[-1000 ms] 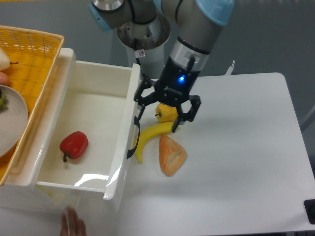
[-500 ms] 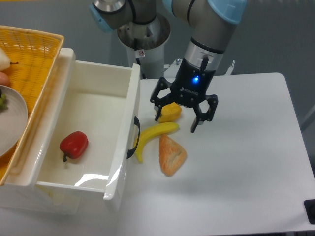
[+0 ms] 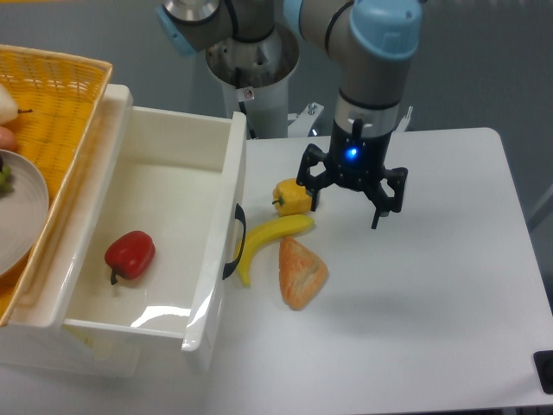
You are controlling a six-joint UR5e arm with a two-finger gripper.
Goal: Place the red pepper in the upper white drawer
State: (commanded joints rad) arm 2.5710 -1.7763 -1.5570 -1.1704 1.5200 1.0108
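Observation:
The red pepper (image 3: 130,254) lies inside the upper white drawer (image 3: 157,177), on its floor near the front left, stem pointing down-left. The drawer is pulled out, and its dark curved handle (image 3: 236,243) faces the table. My gripper (image 3: 347,211) hangs open above the white table, well right of the drawer, with nothing between its fingers. One fingertip (image 3: 314,203) appears beside the yellow pepper but is well above it.
A yellow bell pepper (image 3: 292,197), a banana (image 3: 266,241) and an orange-tan bread piece (image 3: 301,271) lie on the table (image 3: 432,303) next to the drawer front. A yellow wicker basket (image 3: 54,117) with a plate sits at the far left.
My open gripper has moved to the right, away from the drawer front and past the yellow pepper. A hand at the bottom edge one second ago is gone. The red pepper has not moved.

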